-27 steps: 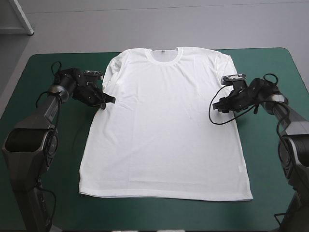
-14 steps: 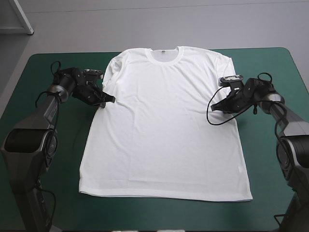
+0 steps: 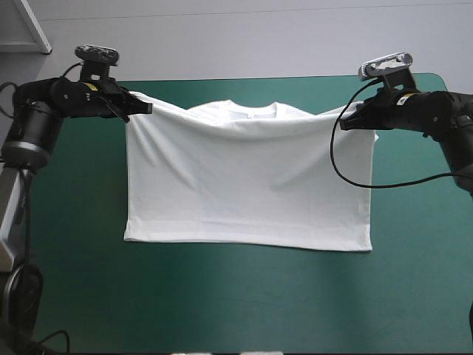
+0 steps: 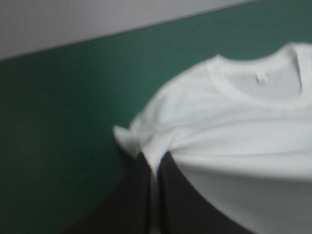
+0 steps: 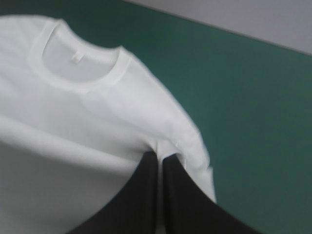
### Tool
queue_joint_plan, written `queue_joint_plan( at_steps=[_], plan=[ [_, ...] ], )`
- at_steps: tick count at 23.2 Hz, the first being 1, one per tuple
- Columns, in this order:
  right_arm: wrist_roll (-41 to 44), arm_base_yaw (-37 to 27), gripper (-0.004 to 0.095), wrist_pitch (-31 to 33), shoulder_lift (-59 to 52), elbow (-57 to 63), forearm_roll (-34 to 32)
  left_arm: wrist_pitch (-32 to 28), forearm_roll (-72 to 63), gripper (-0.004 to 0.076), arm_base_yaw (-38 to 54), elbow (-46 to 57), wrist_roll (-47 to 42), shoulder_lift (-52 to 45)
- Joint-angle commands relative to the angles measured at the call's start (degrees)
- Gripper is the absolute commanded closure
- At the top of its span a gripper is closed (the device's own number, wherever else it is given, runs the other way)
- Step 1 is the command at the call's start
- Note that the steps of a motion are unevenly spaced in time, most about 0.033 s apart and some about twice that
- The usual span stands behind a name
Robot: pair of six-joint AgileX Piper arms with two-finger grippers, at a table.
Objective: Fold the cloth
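Both arms have risen since earlier, hoisting the white short-sleeved soft-cloth T-shirt (image 3: pixel 247 185) between them. Its straight hem hangs low over the teal-green table cover (image 3: pixel 222 303), beneath the jaws. The left gripper (image 3: pixel 144 109) and the right gripper (image 3: pixel 346 122) each pinch bunched cloth. Beyond them, the ribbed collar (image 4: pixel 253 92) carries a small white label (image 4: pixel 261 78), its writing unreadable.

Nothing I could see was readable: the small white tag (image 4: pixel 261 78) inside the collar of the T-shirt (image 4: pixel 234 122) was too blurred to show any print.
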Motion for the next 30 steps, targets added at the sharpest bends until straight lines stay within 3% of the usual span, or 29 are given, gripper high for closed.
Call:
queue_joint_plan(
  at_steps=[1,7,12,15,19,23,26,30],
  plan=[
    [-0.60,0.09,0.0912,-3.17,-7.55,-6.60,-0.26,-7.08,1.25,0.0703,-0.14,-1.64,0.05,-11.64],
    [-0.60,0.09,0.0912,-3.17,-13.05,-14.18,-1.73,-13.72,3.64,0.0703,-0.14,-1.64,0.05,-22.31],
    [-0.60,0.09,0.0912,-3.17,-14.24,-17.63,-2.42,-16.66,4.35,0.0703,-0.14,-1.64,0.20,-23.66],
    [-0.60,0.09,0.0912,-3.46,-13.67,-17.57,-2.42,-17.01,4.35,0.0703,-0.14,-1.64,0.20,-21.57],
    [-0.60,0.09,0.0912,-5.75,-8.25,-17.47,-2.42,-21.87,4.05,0.0703,-0.14,-1.64,0.20,-15.23],
    [0.18,-0.67,0.0925,-15.76,3.81,-19.62,-2.05,-30.71,2.79,0.0703,-0.14,-3.64,0.20,-6.03],
    [0.18,-1.56,0.0926,-13.55,10.76,-28.24,-0.41,-27.03,3.33,0.0703,-0.14,-13.65,0.68,-0.22],
    [-0.70,-1.72,0.0926,-8.31,16.19,-37.20,0.42,-15.47,3.00,0.0703,-0.14,-29.93,2.20,8.95]
  ],
)
